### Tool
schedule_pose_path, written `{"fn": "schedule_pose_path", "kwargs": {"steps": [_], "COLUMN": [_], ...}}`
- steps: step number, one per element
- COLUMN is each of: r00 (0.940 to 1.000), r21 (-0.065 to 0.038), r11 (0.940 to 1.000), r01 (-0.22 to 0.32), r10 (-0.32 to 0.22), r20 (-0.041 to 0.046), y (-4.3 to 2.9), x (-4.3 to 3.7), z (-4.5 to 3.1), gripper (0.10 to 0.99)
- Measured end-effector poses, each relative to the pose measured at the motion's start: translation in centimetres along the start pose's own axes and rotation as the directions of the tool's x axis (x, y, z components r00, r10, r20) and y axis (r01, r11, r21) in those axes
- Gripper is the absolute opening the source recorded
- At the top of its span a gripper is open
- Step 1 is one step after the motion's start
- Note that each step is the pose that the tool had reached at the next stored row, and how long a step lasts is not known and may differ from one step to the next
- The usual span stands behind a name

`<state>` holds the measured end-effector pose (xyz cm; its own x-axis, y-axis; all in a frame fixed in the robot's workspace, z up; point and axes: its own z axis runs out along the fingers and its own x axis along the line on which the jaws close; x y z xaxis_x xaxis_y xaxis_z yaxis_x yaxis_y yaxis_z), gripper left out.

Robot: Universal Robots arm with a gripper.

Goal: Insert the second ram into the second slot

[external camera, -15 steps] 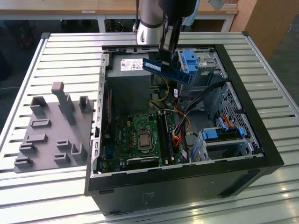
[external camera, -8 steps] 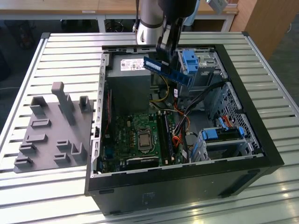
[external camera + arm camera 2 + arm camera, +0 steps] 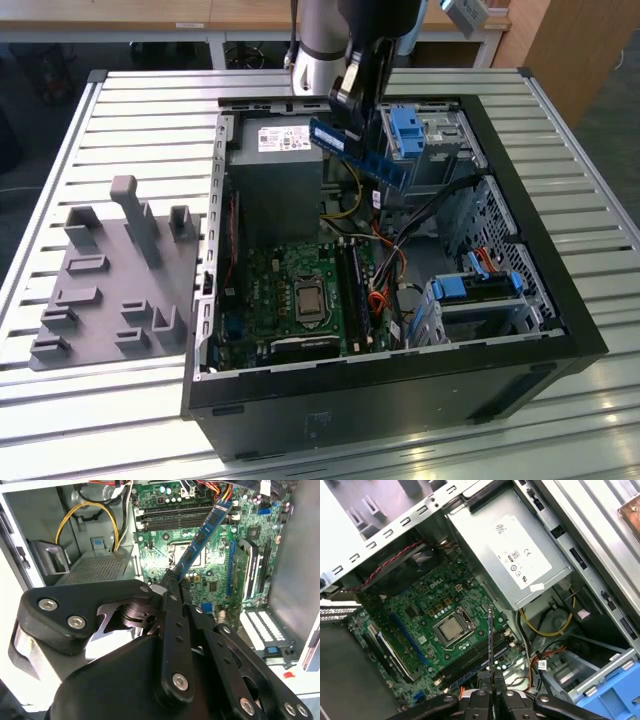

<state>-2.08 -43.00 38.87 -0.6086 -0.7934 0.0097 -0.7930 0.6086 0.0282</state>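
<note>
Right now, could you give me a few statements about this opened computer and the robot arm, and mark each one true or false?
1. The gripper is shut on the second ram. True.
2. The second ram sits pushed into a slot on the motherboard. False: the gripper holds it in the air above the open case.
3. The computer case has its side panel on. False: it lies open, and the motherboard shows inside.
4. A grey fixture lies on the table, at the exterior view's left of the case. True.
</note>
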Motion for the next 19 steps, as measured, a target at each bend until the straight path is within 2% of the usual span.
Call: {"fn": "schedule_pose_path", "kwargs": {"steps": [5,9,14,19], "r00": [0.9969,0.9895,0.9738,0.9519], "r21": [0.003,0.005,0.006,0.007], "r11": [0.9969,0.9895,0.9738,0.9518], "r01": [-0.079,-0.144,-0.227,-0.307], "r10": [0.079,0.144,0.227,0.307], "r20": [-0.0028,-0.0039,-0.0037,-0.0032], "y": [0.0,0.0,0.0,0.0], "x": [0.0,0.0,0.0,0.0], "z": [0.04,0.07,0.12,0.14], "gripper": [0.137,0.137,0.137,0.137]}}
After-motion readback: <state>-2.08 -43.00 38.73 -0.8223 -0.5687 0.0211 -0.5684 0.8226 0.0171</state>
